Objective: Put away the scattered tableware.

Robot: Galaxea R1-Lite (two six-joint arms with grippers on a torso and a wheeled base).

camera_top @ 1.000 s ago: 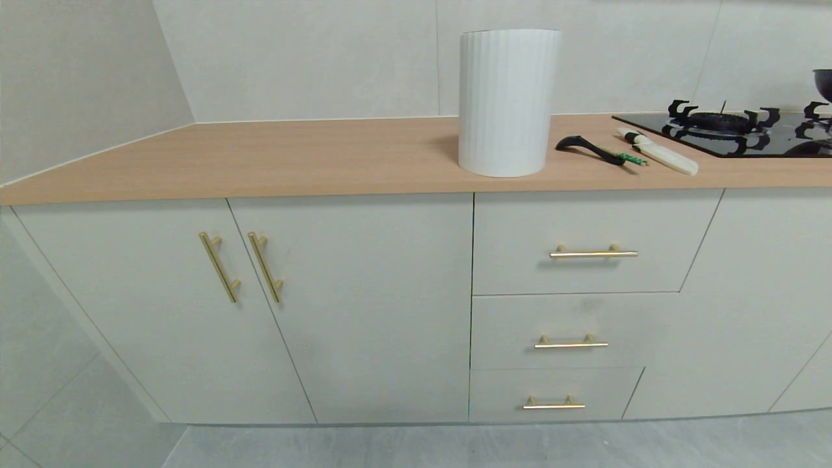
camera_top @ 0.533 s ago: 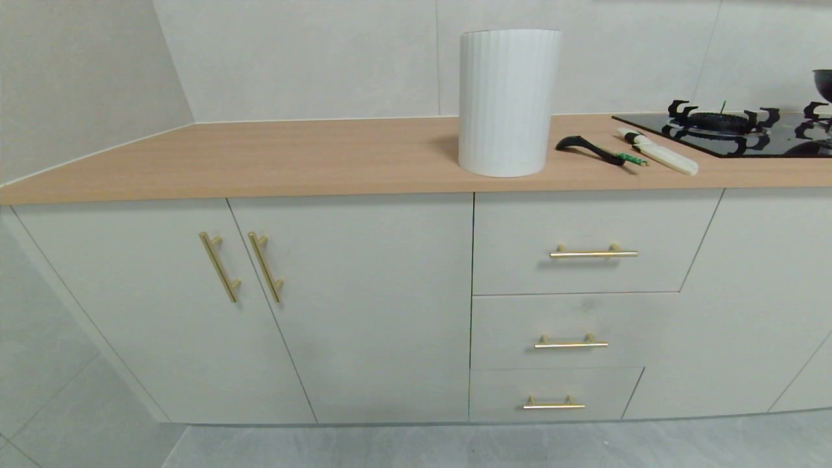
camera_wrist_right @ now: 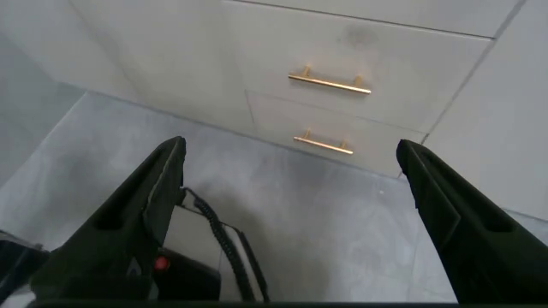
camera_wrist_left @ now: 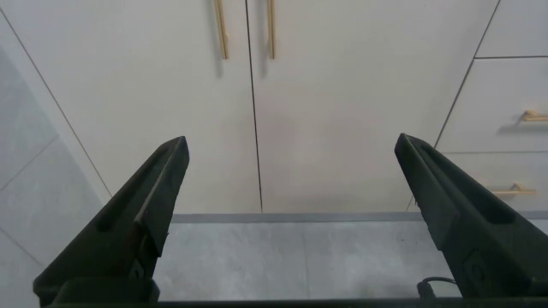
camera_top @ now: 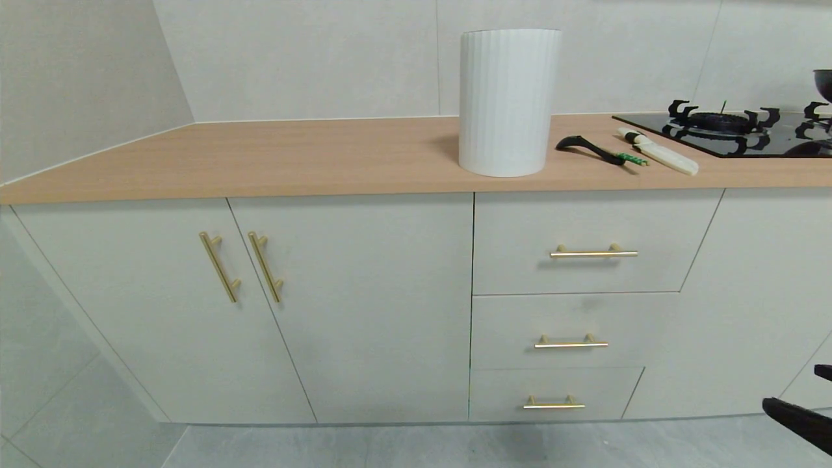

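Left gripper (camera_wrist_left: 291, 147): fingers spread wide, low before the double cabinet doors (camera_wrist_left: 342, 94). On the countertop (camera_top: 292, 156), a white ribbed canister (camera_top: 507, 104) stands near the front edge. Just right of it lie a black spoon (camera_top: 590, 149) and a cream knife (camera_top: 659, 152), short of the hob (camera_top: 728, 136). Right gripper (camera_wrist_right: 291, 145): fingers wide, above the floor, facing the lower drawers (camera_wrist_right: 385, 51).

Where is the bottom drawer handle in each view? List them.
Head view: bottom handle, lowest of three, right of the doors.
Left wrist view: bottom handle, beyond the doors, near the floor.
Right wrist view: bottom handle, lower of two.
Shared landmark: middle handle directly above it.
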